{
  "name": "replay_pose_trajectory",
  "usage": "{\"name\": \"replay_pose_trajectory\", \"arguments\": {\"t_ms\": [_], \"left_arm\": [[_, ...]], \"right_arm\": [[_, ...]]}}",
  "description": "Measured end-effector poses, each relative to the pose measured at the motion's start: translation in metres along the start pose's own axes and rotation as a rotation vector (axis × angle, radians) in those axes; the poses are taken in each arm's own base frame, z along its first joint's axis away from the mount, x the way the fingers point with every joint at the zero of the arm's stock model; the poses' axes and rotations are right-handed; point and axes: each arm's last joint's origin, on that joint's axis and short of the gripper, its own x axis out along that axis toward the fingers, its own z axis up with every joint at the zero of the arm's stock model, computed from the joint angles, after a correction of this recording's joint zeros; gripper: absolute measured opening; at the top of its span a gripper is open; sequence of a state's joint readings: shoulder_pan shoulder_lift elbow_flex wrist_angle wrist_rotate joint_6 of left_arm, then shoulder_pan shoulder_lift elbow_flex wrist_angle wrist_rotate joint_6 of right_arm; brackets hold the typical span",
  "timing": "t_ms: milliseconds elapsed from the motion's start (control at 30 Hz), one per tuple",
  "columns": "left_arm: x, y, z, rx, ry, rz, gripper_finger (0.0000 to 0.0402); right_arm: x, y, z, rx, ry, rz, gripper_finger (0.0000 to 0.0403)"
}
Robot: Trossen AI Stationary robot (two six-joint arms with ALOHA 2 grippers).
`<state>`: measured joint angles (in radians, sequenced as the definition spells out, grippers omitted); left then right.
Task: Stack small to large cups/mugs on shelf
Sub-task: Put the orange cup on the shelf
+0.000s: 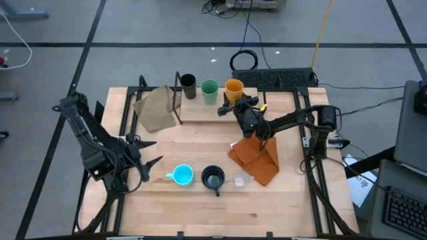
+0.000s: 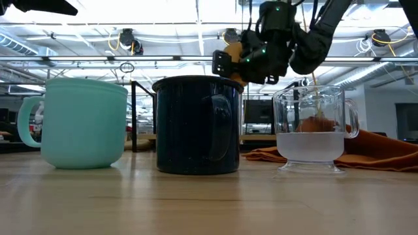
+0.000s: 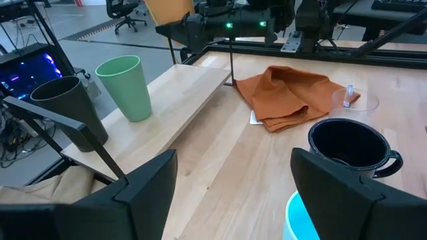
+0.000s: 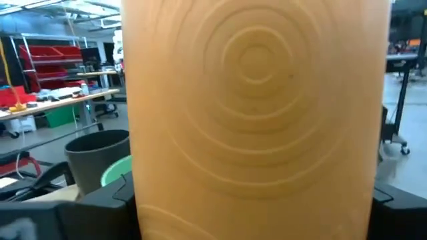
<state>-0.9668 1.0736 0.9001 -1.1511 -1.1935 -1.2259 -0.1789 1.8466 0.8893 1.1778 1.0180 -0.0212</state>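
The light-wood surface (image 1: 200,207) sits in a black metal frame on a grey floor crossed with dark lines; cables trail behind it, and the low view shows a workshop of ceiling lights and ducts.

Taking the shelf (image 1: 220,110) as the landmark: it is a low pale board on thin black legs at the far side of the surface. On it stand a dark grey cup (image 1: 188,85) and, just beside it, a smooth tapered green cup (image 1: 209,91). The orange cup (image 1: 233,89), faintly ringed across its side, is at the shelf's right end, next after the green one, with the right gripper (image 1: 235,100) closed around it; whether it rests on the board I cannot tell.

A tan cloth (image 1: 155,109) lies beside the shelf's left end. In front of the shelf lies a crumpled orange cloth (image 1: 255,157), and nearer the front edge stand a light blue mug (image 1: 181,175), a glossy dark navy mug (image 1: 213,179) and a small clear cup (image 1: 240,180) in a row.

The left gripper (image 1: 150,152) waits well left of the shelf, fingers (image 3: 143,190) spread wide and empty.
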Motion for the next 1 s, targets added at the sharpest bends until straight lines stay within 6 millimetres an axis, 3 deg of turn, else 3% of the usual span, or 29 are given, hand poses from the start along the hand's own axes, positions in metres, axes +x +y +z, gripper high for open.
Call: {"name": "replay_pose_trajectory", "arguments": {"t_ms": [200, 467, 1000], "left_arm": [[0.000, 0.000, 0.000, -0.002, 0.000, 0.000, 0.0292], [0.000, 0.000, 0.000, -0.014, 0.000, 0.000, 0.0291], [0.000, 0.000, 0.000, -0.028, 0.000, 0.000, 0.0292]], "right_arm": [[0.002, -0.005, -0.006, 0.021, 0.007, -0.012, 0.0283], [0.013, -0.007, -0.036, -0.021, -0.035, 0.033, 0.0283], [0.028, -0.015, -0.059, -0.092, -0.086, 0.033, 0.0283]]}}
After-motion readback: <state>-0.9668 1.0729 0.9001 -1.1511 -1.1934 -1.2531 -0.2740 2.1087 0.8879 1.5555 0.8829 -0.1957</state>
